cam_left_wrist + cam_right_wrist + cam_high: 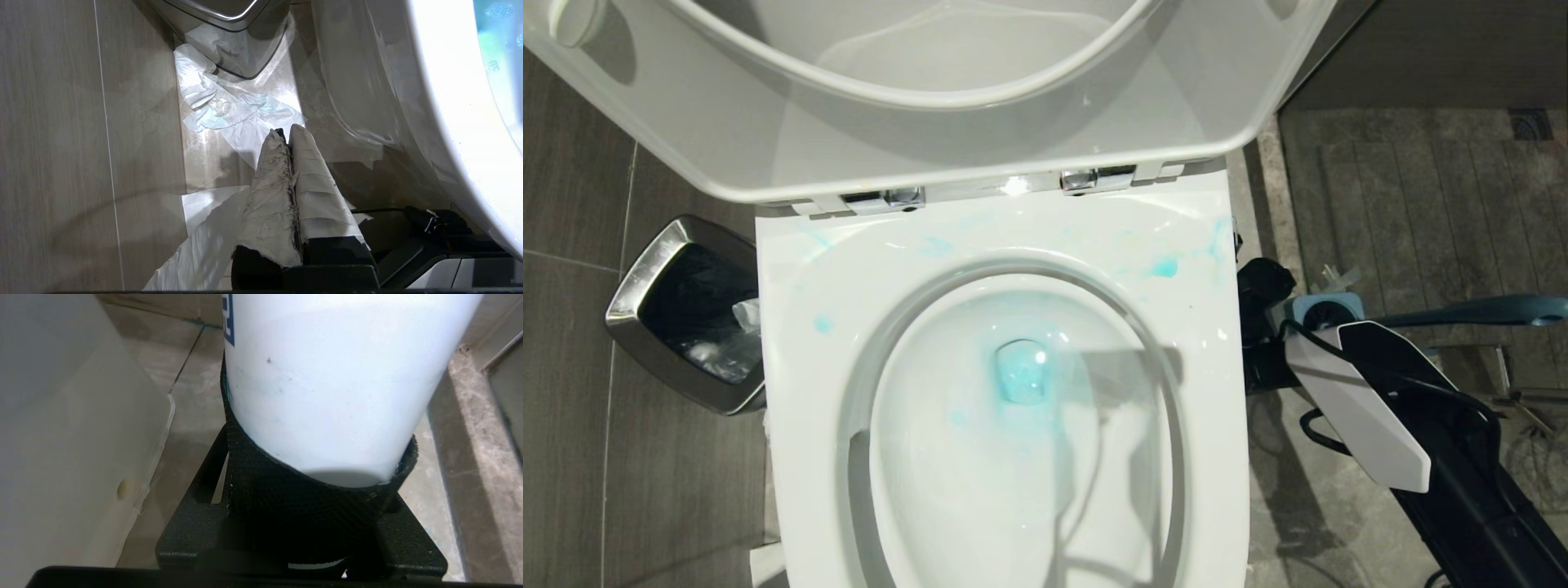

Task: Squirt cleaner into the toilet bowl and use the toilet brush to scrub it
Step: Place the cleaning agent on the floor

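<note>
Grey tiled bathroom floor; right gripper point(310, 486) clamped on cleaner point(327, 388) beside toilet bowl point(1005, 384); bottle light, smooth, squeezable, best gripped mid-body; left gripper point(288, 136) pressed shut, parked

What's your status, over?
Left gripper shut, parked by the bin. Right gripper closed on the cleaner beside the toilet bowl. Nothing blocking.

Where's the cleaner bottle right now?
The cleaner bottle fills the right wrist view, held in the right gripper beside the toilet bowl.
</note>
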